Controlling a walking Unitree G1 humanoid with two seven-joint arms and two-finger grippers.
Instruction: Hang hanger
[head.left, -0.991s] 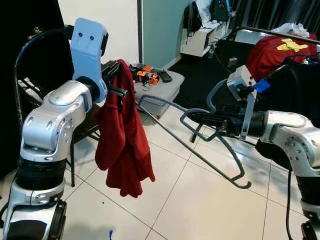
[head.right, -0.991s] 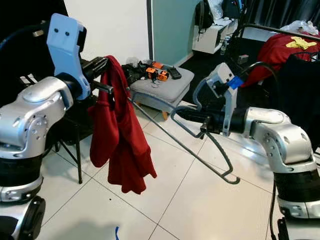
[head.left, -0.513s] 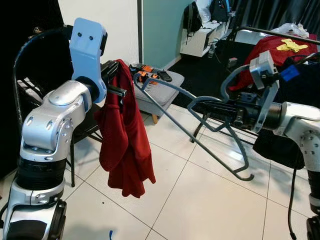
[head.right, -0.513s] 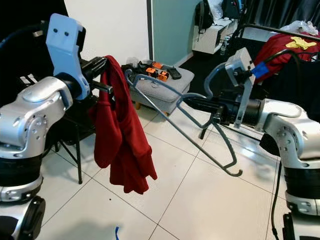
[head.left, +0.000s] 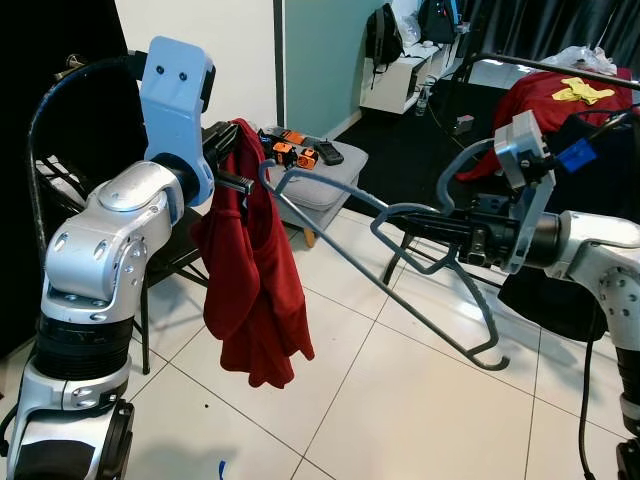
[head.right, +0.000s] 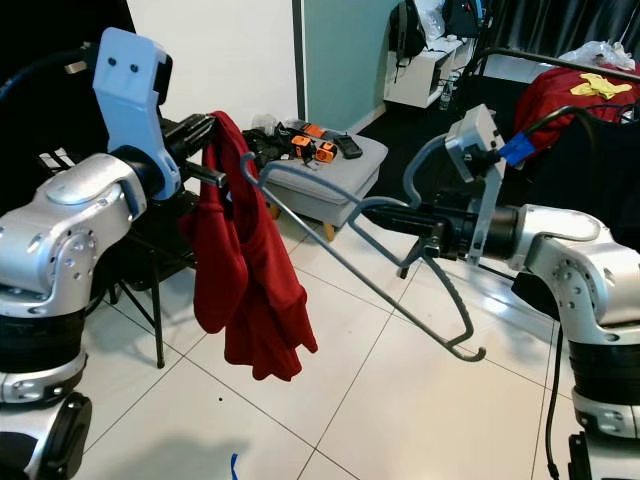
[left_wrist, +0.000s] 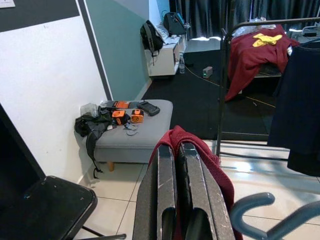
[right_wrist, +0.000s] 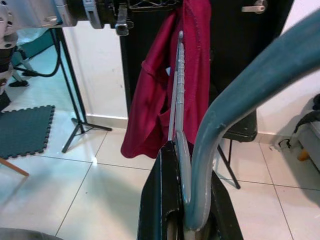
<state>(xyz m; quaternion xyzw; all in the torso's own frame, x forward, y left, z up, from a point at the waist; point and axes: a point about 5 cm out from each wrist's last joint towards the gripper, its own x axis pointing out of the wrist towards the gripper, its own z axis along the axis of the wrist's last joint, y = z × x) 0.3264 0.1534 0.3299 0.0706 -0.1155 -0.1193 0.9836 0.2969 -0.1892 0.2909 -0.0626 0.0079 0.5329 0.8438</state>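
The shirt (head.left: 252, 270) hangs from the left gripper (head.left: 228, 150) on the left. The hanger (head.left: 400, 265) stretches from the right gripper (head.left: 400, 222) across to the shirt. Behind them a stool (head.left: 325, 180) carries small items, with a clothes rack (head.left: 540, 75) far right

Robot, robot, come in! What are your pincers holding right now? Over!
Left pincer shut on red cloth garment. Right pincer shut on grey plastic hanger, its far end at the garment. Grey padded stool behind.
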